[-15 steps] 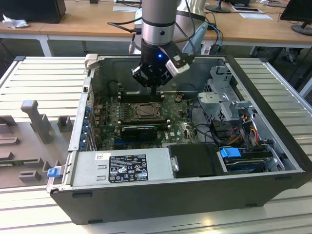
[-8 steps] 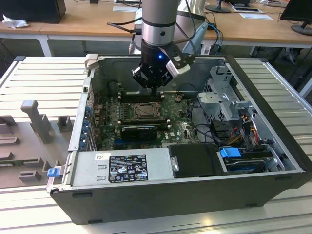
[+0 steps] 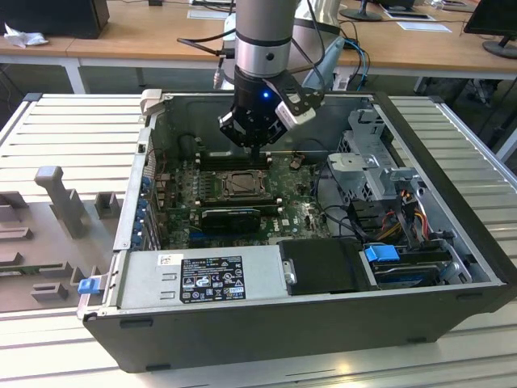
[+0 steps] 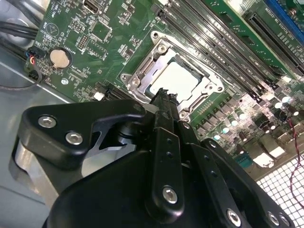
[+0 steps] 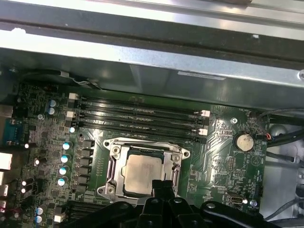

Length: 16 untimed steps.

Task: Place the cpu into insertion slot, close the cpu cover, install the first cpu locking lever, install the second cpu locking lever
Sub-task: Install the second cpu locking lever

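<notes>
The cpu (image 5: 141,172) (image 4: 179,78) lies flat in the insertion slot (image 3: 242,184), silver-grey top up, on the green board inside the open computer case. The cpu cover (image 5: 148,150) (image 4: 153,65) lies down around the chip as a silver frame, with the chip showing through its window. My gripper (image 3: 260,153) hangs just above the board at the socket's far edge. Its black fingertips (image 5: 164,185) (image 4: 164,99) are pressed together at the frame's rim with nothing between them. I cannot make out how the locking levers stand.
Long black memory slots (image 5: 137,116) run beside the socket toward the case wall (image 5: 156,71). A coin battery (image 5: 244,141) sits on the board. The power supply (image 3: 210,279), a drive cage (image 3: 367,162) and loose cables (image 3: 404,210) crowd the near and right parts of the case.
</notes>
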{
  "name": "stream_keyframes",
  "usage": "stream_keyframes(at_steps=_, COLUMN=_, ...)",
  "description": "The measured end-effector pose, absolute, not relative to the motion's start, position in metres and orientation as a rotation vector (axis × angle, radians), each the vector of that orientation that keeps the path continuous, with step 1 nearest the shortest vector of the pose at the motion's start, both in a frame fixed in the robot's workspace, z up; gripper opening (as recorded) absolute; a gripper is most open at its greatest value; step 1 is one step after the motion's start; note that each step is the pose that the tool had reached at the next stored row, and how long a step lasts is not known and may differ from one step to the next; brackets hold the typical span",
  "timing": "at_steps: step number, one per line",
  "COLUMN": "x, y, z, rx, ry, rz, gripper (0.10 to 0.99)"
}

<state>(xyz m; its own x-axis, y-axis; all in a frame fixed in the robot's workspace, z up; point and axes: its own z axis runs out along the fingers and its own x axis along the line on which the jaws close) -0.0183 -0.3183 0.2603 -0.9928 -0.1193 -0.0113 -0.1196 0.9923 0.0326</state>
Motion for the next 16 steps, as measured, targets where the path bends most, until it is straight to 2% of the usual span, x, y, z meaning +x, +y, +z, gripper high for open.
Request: stream_keyframes(at_steps=16, x=-0.0183, y=-0.3246, z=0.2602, rx=-0.187, ry=3.126, rz=0.052, gripper=0.106)
